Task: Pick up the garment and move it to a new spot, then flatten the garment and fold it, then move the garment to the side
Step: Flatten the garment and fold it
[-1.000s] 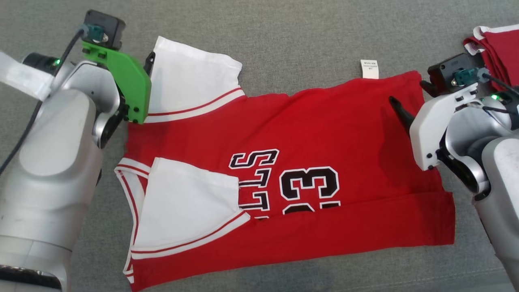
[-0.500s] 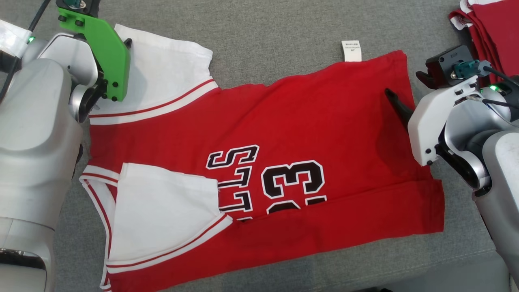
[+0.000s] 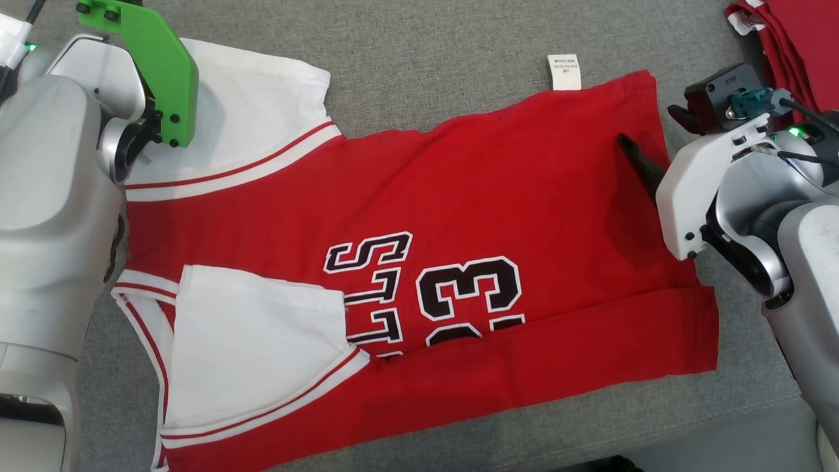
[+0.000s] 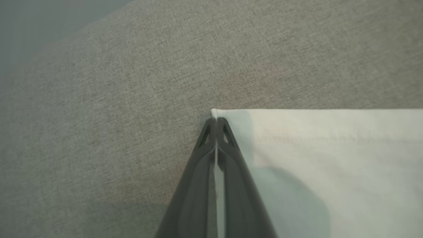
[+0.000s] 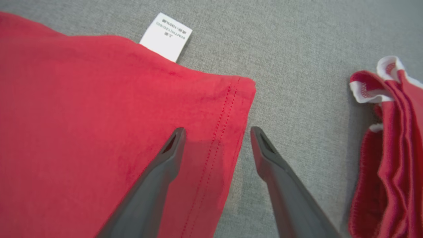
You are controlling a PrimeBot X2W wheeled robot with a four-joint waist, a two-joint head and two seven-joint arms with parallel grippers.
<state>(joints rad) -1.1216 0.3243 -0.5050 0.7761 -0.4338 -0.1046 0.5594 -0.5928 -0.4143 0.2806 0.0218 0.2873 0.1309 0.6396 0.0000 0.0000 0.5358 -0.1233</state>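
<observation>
Cloth shirt [image 3: 498, 183], soft and floppy: hold its far corners. The left gripper [image 4: 216, 123] pinches one; the right gripper [image 5: 217, 132] is spread over another.

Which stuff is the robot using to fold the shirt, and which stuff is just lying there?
For the job: the red jersey; its white sleeve, pinched by the shut left hand; the right hand, open over the hem.
Just lying about: the pile of red clothes; the grey surface underneath.
</observation>
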